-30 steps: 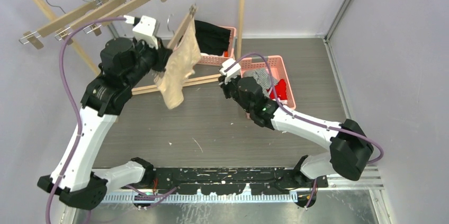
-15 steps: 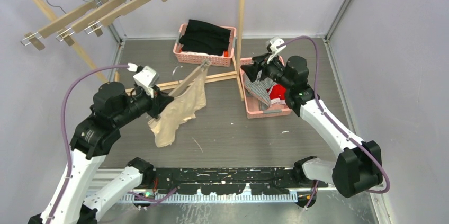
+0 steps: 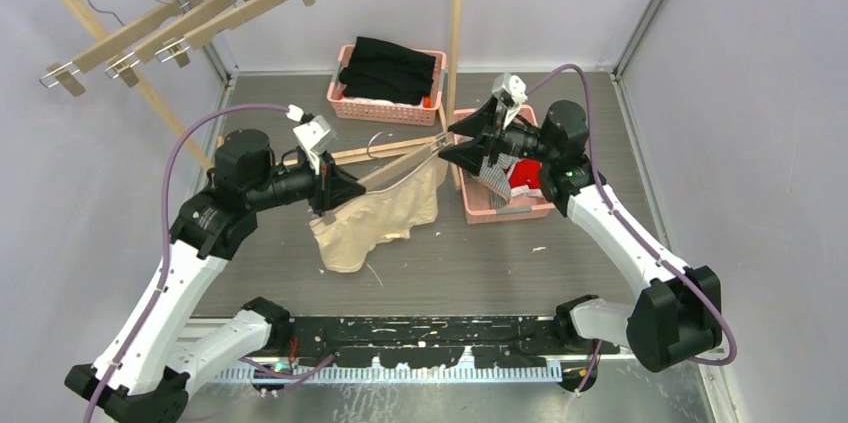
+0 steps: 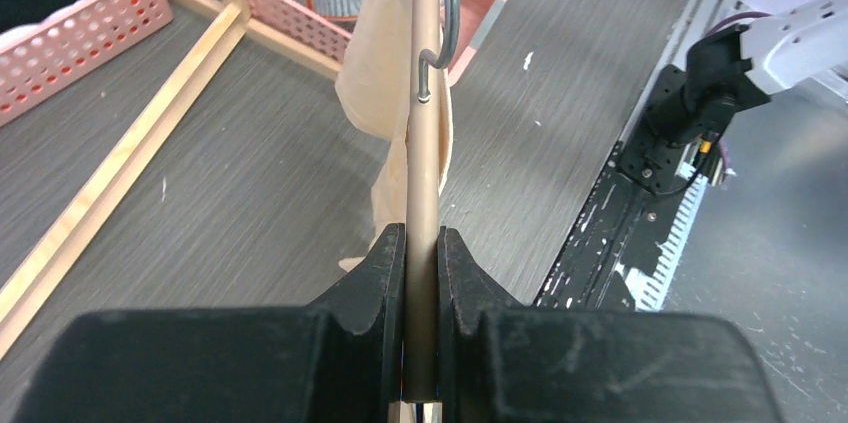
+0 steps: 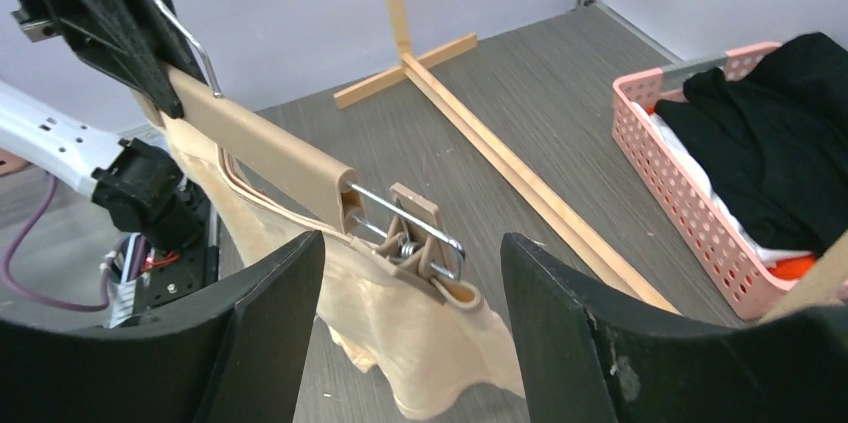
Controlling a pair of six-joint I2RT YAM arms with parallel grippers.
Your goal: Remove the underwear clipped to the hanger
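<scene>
While the left gripper (image 4: pixel 422 243) pinched the wooden hanger (image 4: pixel 425 133) tight between its fingers, the bar pointed across the table toward the right arm. The beige underwear (image 3: pixel 385 221) hung below the bar, its waistband corner caught in the metal clip (image 5: pixel 405 235) at the far end. The right gripper (image 5: pixel 410 243) stood wide open, one finger on each side of that clip and touching neither it nor the cloth. The striped piece (image 3: pixel 490 178) and the red piece (image 3: pixel 522 175) lay in the near pink basket (image 3: pixel 470 208), just under the right wrist. Black clothes (image 3: pixel 390 68) filled the far basket (image 3: pixel 385 113). Whether the beige hem touched the table could not be told.
</scene>
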